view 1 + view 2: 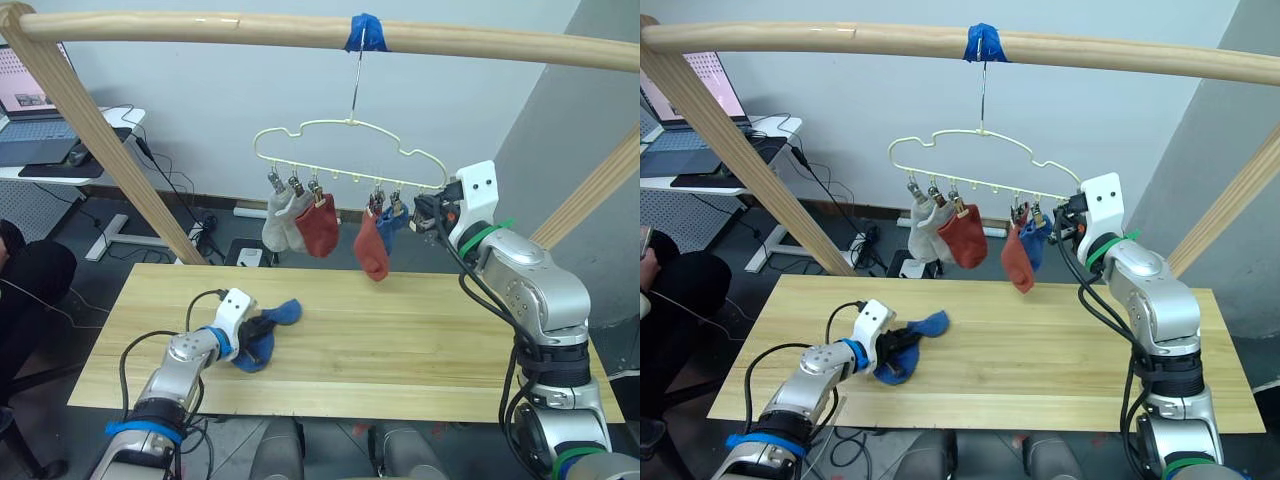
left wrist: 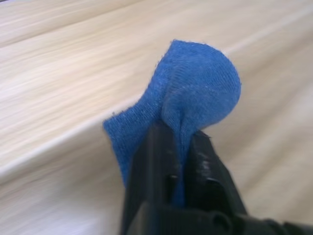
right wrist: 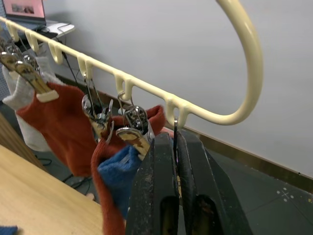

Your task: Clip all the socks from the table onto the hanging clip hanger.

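One blue sock (image 1: 262, 335) pinched in left hand (image 2: 182, 147) on table (image 1: 400, 340), right hand (image 3: 174, 147) closed at clip hanger (image 1: 345, 150).

Head stereo pair looking down over table (image 1: 400, 350) and clip hanger (image 1: 345, 150), wrist cameras close along each tool

Lower left, left gripper (image 1: 262, 329) pinches a blue sock (image 1: 268, 333) on the table (image 1: 400, 340); clip hanger (image 1: 345, 150) upper centre
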You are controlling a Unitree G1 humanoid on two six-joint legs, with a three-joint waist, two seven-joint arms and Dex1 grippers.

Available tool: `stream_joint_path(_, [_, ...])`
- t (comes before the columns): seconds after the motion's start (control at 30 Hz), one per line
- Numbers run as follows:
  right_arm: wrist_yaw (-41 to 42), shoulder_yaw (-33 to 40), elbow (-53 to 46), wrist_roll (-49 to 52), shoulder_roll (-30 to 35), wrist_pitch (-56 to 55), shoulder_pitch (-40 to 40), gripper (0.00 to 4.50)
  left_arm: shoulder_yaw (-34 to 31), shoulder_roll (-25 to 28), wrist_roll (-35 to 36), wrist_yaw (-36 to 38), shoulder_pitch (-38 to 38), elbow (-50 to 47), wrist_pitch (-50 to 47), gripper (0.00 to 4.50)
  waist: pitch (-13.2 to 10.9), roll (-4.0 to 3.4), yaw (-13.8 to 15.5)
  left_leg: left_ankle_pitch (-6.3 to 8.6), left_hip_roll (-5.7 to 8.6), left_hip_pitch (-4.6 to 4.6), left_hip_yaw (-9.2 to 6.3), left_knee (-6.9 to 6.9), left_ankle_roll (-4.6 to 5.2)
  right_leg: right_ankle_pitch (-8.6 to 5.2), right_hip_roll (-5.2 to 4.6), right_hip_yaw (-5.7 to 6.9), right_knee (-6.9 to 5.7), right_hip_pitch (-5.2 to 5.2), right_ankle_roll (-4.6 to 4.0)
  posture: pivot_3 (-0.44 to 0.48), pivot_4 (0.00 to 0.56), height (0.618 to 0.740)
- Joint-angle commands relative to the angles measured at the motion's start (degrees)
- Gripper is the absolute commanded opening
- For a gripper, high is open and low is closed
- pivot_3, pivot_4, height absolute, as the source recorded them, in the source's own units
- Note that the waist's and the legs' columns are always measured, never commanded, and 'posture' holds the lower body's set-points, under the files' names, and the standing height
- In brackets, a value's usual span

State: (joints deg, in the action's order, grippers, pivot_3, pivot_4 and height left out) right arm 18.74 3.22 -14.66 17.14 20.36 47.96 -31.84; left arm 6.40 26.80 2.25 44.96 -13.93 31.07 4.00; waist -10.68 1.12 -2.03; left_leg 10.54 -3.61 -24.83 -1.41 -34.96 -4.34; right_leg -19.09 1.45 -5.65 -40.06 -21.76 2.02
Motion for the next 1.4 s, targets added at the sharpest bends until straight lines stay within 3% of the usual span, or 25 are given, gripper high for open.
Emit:
stream_joint_path(0.03, [3.2, 0.7, -0.6, 2.0, 1.8, -0.2, -0.6, 0.0, -0.6, -1.4, 3.4, 2.5, -0.4, -7.3, -0.8, 0.01, 0.0, 0.0, 0.2, 0.0, 0.0, 0.0, -0.02, 0.0, 0.0, 0.0, 0.0, 0.03, 0.0, 0.0, 0.0, -0.018, 0.154, 0.74])
stream_joint_path(0.2, [5.0, 4.9, -0.4, 8.4, 2.5, 9.4, -2.9, 0.0, -1.4, -6.4, 13.7, 6.6, -1.6, -20.0, -7.7, 0.01, 0.0, 0.0, 0.1, 0.0, 0.01, -0.01, 0.0, -0.02, 0.0, 0.0, 0.0, -0.01, -0.01, 0.02, 0.0, -0.024, 0.156, 0.74])
stream_joint_path(0.33, [-2.3, 15.7, 0.8, 14.8, -3.7, 22.0, -8.3, 0.0, -1.1, -11.6, 17.6, 5.1, -4.5, -26.6, -10.1, 0.01, 0.0, 0.01, 0.0, 0.0, 0.0, -0.01, -0.05, -0.04, 0.0, 0.0, 0.02, 0.03, -0.05, 0.04, -0.01, -0.032, 0.156, 0.74])
stream_joint_path(0.47, [-5.4, 19.9, -0.6, 17.5, -7.0, 27.3, -10.8, 0.0, -0.4, -15.5, 18.6, 2.3, -6.4, -29.5, -12.5, 0.01, 0.0, 0.0, -0.3, 0.0, 0.01, -0.01, -0.03, -0.04, 0.0, 0.01, 0.03, -0.01, -0.05, 0.04, -0.01, -0.046, 0.152, 0.74])
stream_joint_path(0.8, [-12.0, 26.7, -2.6, 20.4, -12.5, 35.7, -14.4, 0.0, 2.8, -18.1, 14.5, 0.8, -7.1, -26.7, -8.4, 0.01, 0.0, -0.01, -1.6, 0.0, 0.01, -0.01, -0.02, -0.03, 0.0, 0.0, 0.04, -0.03, -0.04, 0.02, 0.0, -0.066, 0.139, 0.74])
stream_joint_path(1.4, [-13.7, 29.1, -4.0, 21.3, -14.4, 40.0, -16.0, 0.0, 3.1, -20.8, 12.0, 0.1, -10.5, -18.8, -4.1, 0.01, 0.0, -0.03, -2.9, 0.0, 0.02, -0.03, -0.02, -0.02, 0.0, 0.0, 0.04, -0.03, -0.05, 0.01, 0.0, -0.081, 0.134, 0.74])
